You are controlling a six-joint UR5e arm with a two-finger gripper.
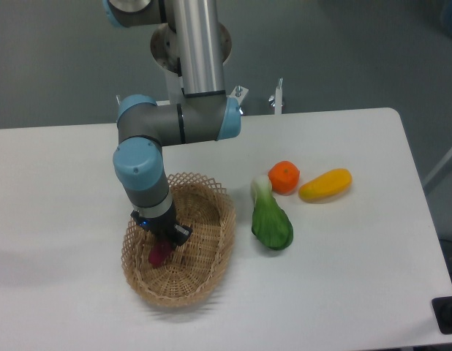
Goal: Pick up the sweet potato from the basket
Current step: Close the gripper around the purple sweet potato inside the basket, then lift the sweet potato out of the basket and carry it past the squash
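The sweet potato [159, 255] is a small magenta tuber lying inside the oval tan wicker basket [211, 252] at the front left of the table. My gripper [164, 243] reaches down into the basket right over the sweet potato, and its dark body covers the tuber's upper end. The fingers are hidden behind the gripper body, so I cannot tell whether they are closed on the tuber. Only the lower end of the sweet potato shows.
A green bok choy [271, 219] lies just right of the basket. A round orange fruit [284, 176] and a yellow oblong vegetable [325, 185] lie further right. The arm's base stands at the table's back edge.
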